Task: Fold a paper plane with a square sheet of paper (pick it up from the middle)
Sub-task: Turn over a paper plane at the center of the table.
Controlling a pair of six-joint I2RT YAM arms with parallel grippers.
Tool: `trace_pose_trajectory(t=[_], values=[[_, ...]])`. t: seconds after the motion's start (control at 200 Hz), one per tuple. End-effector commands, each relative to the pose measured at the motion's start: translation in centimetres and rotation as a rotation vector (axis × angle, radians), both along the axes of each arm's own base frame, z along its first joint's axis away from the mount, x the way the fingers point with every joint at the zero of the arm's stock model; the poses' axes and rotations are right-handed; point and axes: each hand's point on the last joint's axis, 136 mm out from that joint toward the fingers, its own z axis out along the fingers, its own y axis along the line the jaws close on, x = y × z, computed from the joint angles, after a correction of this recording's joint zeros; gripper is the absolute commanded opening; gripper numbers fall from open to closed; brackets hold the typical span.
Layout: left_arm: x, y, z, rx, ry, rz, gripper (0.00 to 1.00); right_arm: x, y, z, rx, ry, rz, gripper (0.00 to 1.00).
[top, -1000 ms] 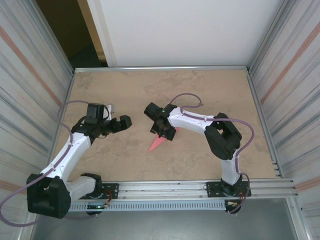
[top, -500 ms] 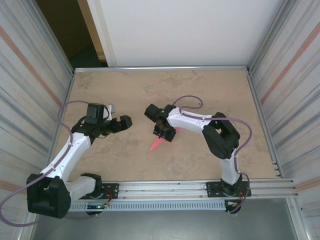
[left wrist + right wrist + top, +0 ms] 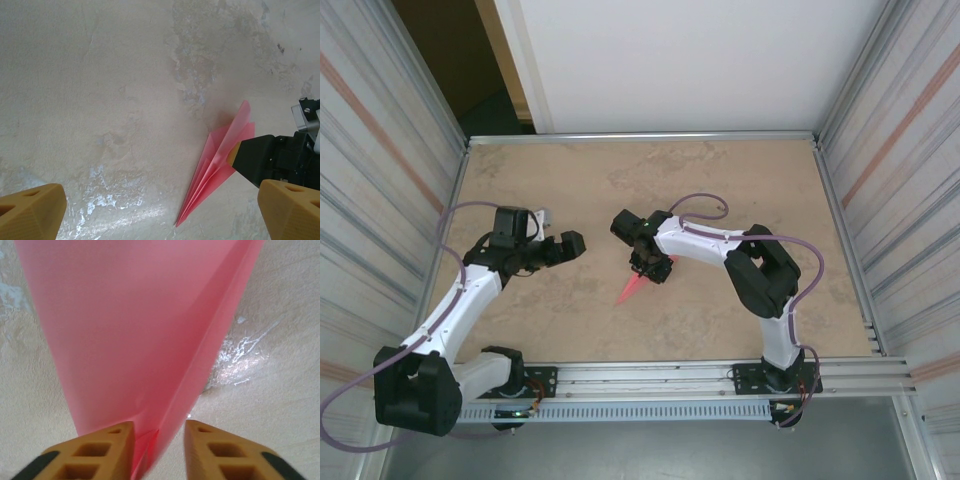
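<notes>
Near the middle of the surface (image 3: 740, 180) the plane (image 3: 636, 287) rests as a narrow pink dart, nose toward the arm bases. The right end effector (image 3: 646, 268) sits over its tail. In the wrist view its fingers (image 3: 100, 452) straddle the central fold with a slim gap, and I cannot tell whether they pinch it. The left end effector (image 3: 570, 243) hangs released, well apart to the left. Folding looks finished, so the step in hand is likely grasping the plane. Next comes a firm pinch, then a gentle lift that spares the creases.
</notes>
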Motion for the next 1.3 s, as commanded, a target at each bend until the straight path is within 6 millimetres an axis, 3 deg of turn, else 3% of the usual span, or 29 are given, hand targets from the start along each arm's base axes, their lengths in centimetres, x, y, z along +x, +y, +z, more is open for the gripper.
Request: trace_pose_trajectory(t=[0.0, 0.205, 0.336, 0.526, 0.601, 0.687, 0.932, 1.293], values=[[0.0, -0.3, 0.2, -0.025, 0.005, -0.007, 0.99, -0.2, -1.4, 0.8, -0.034, -0.016, -0.039, 0.24], [-0.1, -0.5, -0.3, -0.044, 0.02, -0.003, 0.99, 0.4, -1.7, 1.7, -0.038, -0.059, -0.021, 0.0], [0.0, -0.6, -0.7, -0.061, 0.035, 0.012, 0.99, 2.7, -0.1, 3.3, 0.023, -0.154, 0.122, 0.0], [0.7, -0.8, -1.4, -0.1, 0.045, 0.055, 0.99, 5.6, 4.3, 5.7, 0.317, -0.226, 0.41, 0.0], [0.9, -0.7, -1.7, -0.112, 0.048, 0.078, 0.99, 6.0, 6.3, 7.3, 0.485, -0.285, 0.511, 0.0], [1.2, -0.5, -1.8, -0.109, 0.058, 0.104, 0.99, 5.6, 6.4, 8.0, 0.549, -0.31, 0.584, 0.0], [2.2, -2.2, -2.1, -0.22, 0.073, 0.088, 0.95, 4.5, 5.0, 5.3, 0.693, -0.307, 0.64, 0.0], [1.7, -6.9, -5.6, -0.228, 0.187, 0.014, 0.77, 5.1, 0.8, 1.4, 0.698, -0.291, 0.553, 0.02]])
